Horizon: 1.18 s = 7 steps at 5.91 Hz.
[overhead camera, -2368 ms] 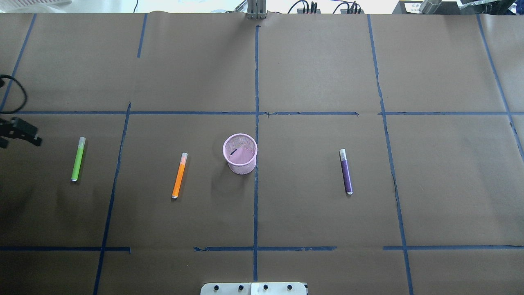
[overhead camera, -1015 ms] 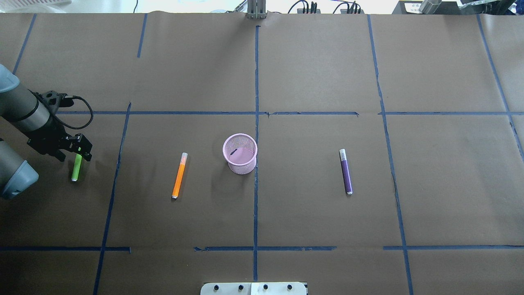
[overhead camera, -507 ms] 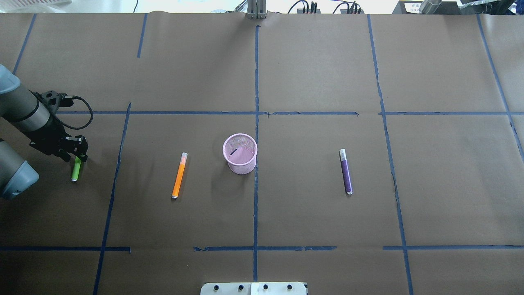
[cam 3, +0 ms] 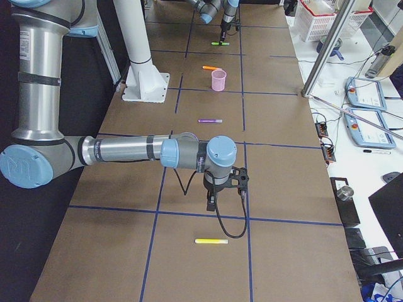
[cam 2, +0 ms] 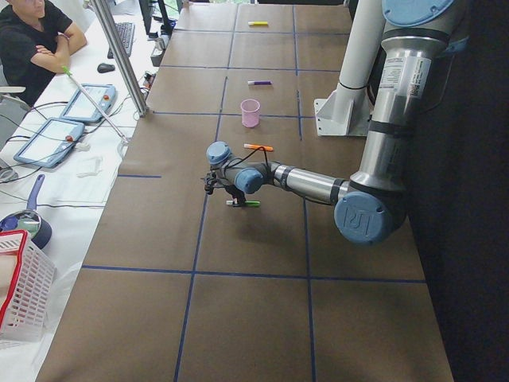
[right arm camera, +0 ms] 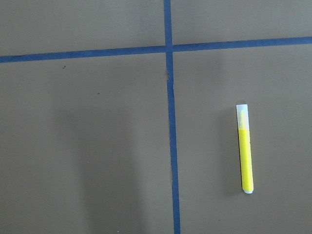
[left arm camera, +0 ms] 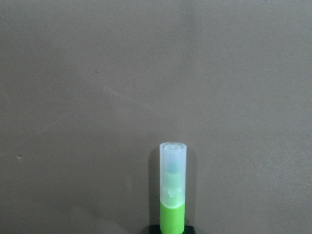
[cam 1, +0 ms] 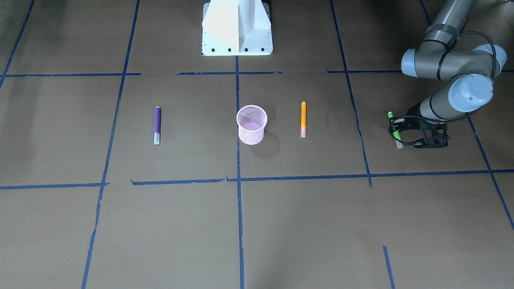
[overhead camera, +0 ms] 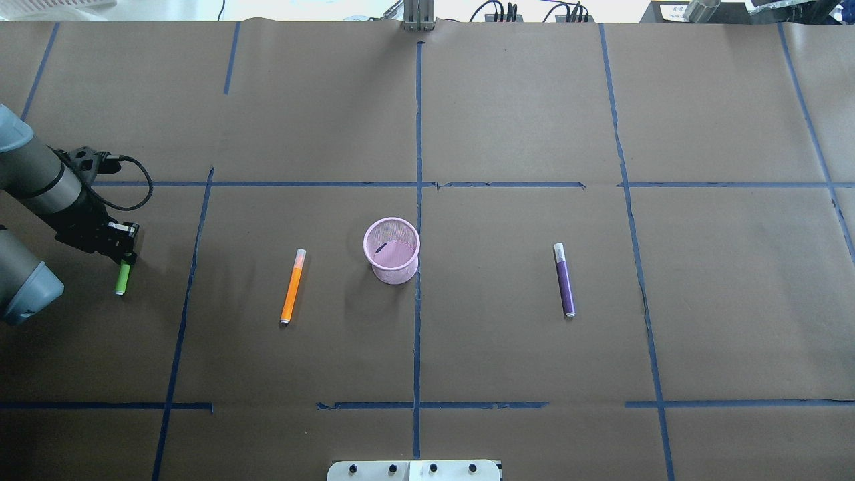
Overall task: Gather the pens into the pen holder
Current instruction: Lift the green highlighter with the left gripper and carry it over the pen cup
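Note:
The pink mesh pen holder [overhead camera: 394, 272] [cam 1: 251, 134] stands upright at mid-table. An orange pen [overhead camera: 292, 286] [cam 1: 303, 119] lies to its left and a purple pen [overhead camera: 564, 279] to its right in the overhead view. At the far left, my left gripper [overhead camera: 127, 256] [cam 1: 396, 131] sits low over the green pen [overhead camera: 122, 279] [left arm camera: 172, 200], jaws closed around its upper half; the pen still rests on the paper. My right gripper [cam 3: 214, 198] hovers near a yellow pen [cam 3: 211, 241] [right arm camera: 245, 148]. I cannot tell whether it is open or shut.
Brown paper with a blue tape grid [overhead camera: 417, 133] covers the table. The white robot base [cam 1: 237, 28] stands at the robot's edge. Beyond the table's far side are a seated person [cam 2: 32, 40], tablets [cam 2: 56, 135], a metal post [cam 2: 119, 56] and a white basket [cam 2: 20, 294].
My left arm came in from the left edge and settled over the green pen. Its jaws narrowed around the pen. The other pens and the holder stayed put.

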Each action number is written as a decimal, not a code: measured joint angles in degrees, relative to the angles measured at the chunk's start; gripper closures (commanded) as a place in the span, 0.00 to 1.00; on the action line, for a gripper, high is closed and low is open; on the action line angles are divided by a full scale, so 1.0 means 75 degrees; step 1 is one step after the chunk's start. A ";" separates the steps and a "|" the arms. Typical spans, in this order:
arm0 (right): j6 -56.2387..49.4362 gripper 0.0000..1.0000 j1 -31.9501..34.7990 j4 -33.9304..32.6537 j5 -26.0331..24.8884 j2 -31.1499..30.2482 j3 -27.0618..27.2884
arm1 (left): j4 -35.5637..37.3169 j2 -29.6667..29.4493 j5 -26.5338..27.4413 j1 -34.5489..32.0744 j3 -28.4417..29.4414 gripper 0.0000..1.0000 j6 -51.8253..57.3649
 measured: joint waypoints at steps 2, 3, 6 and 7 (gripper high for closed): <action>-0.0001 0.00 0.0000 0.0000 -0.0004 0.0000 -0.0001 | -0.0018 -0.0007 -0.0016 -0.0015 -0.0668 1.00 -0.0067; -0.0005 0.00 0.0000 0.0004 0.0009 0.0000 0.0009 | -0.0021 -0.0194 -0.0016 -0.0012 -0.1250 1.00 -0.0268; -0.0023 0.00 -0.0008 0.0012 0.0038 0.0010 0.0019 | -0.0034 -0.2173 0.0462 0.0872 -0.1682 1.00 -0.1812; -0.0028 0.00 -0.0016 0.0012 0.0036 0.0016 0.0019 | -0.0054 -0.2753 0.0988 0.1269 -0.1736 1.00 -0.1791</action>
